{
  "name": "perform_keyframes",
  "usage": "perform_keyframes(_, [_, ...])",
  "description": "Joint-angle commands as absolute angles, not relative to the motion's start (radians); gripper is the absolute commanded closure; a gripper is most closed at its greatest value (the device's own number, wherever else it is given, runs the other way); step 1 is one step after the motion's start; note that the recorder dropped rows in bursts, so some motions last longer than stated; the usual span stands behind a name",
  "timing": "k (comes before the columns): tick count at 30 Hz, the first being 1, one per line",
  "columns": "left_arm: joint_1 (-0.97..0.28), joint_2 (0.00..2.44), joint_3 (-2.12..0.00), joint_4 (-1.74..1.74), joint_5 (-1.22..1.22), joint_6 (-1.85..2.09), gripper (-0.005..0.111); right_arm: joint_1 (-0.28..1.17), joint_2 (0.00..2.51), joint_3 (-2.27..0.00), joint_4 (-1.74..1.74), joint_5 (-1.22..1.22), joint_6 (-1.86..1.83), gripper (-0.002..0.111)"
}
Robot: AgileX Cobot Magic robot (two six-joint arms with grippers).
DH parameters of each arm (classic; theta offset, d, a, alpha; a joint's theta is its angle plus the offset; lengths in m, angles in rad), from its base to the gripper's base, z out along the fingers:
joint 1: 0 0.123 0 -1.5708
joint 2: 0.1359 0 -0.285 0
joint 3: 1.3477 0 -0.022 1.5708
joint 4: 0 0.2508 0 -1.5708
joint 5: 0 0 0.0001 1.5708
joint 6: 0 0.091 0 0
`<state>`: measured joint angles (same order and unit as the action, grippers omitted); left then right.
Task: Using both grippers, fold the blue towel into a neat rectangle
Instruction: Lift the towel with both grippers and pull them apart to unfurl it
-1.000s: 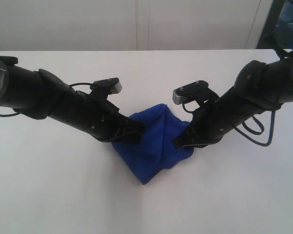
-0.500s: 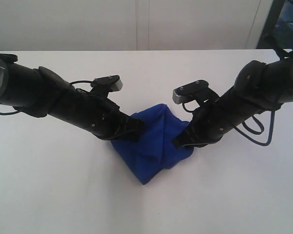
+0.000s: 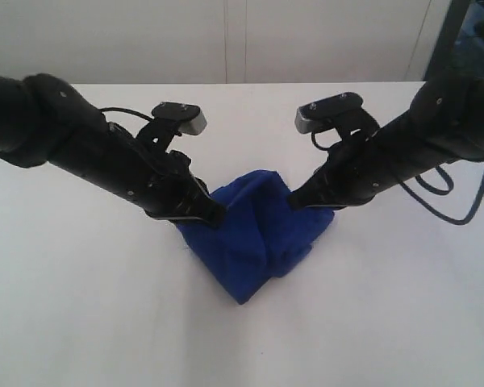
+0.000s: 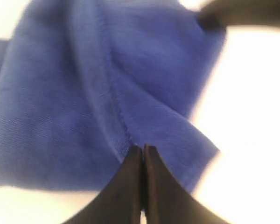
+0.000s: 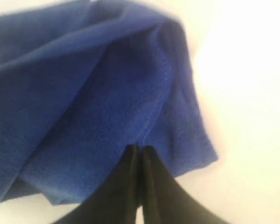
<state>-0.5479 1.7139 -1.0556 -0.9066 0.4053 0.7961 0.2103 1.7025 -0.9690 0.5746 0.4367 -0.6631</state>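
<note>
The blue towel (image 3: pixel 254 242) lies bunched on the white table (image 3: pixel 89 322), drawn up into a V whose point faces the front. My left gripper (image 3: pixel 214 216) is shut on the towel's left upper edge. My right gripper (image 3: pixel 294 201) is shut on its right upper edge. In the left wrist view the black fingertips (image 4: pixel 142 148) meet right at a stitched hem of the towel (image 4: pixel 84 93), and the other arm's tip (image 4: pixel 238 14) shows dark at the far side. In the right wrist view the gripper (image 5: pixel 141 148) pinches a hemmed fold of towel (image 5: pixel 84 107).
The table's back edge (image 3: pixel 242 82) meets a pale wall. A loop of black cable (image 3: pixel 452 201) hangs from the right arm. Dark framework (image 3: pixel 468 32) stands at the back right corner.
The left gripper has shut on the towel's edge. Both arms have risen and drawn back, pulling the towel's two upper edges up and slightly apart.
</note>
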Motion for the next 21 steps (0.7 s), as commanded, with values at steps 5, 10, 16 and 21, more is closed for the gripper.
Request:
perform_keyframes(5, [-0.555,1.509,-1.060,-0.642,0.557,0.621,0.107,0.203,1.535,-0.965,0.446,0.471,-0.551,0.108])
perform_keyframes(10, [-0.555,1.453,-1.060,-0.624,0.599,0.616,0.107,0.203,1.500,-0.965,0.431,0.492,-0.545,0.108])
perform_keyframes(16, [-0.555,1.355,-1.060,-0.454,0.654,0.491,0.107,0.203,1.372,-0.965,0.369,0.523,-0.515,0.108])
perform_keyframes(21, [-0.555,1.265,-1.060,-0.310,0.704,0.410,0.107,0.203,1.257,-0.965,0.354,0.647,-0.509,0.108])
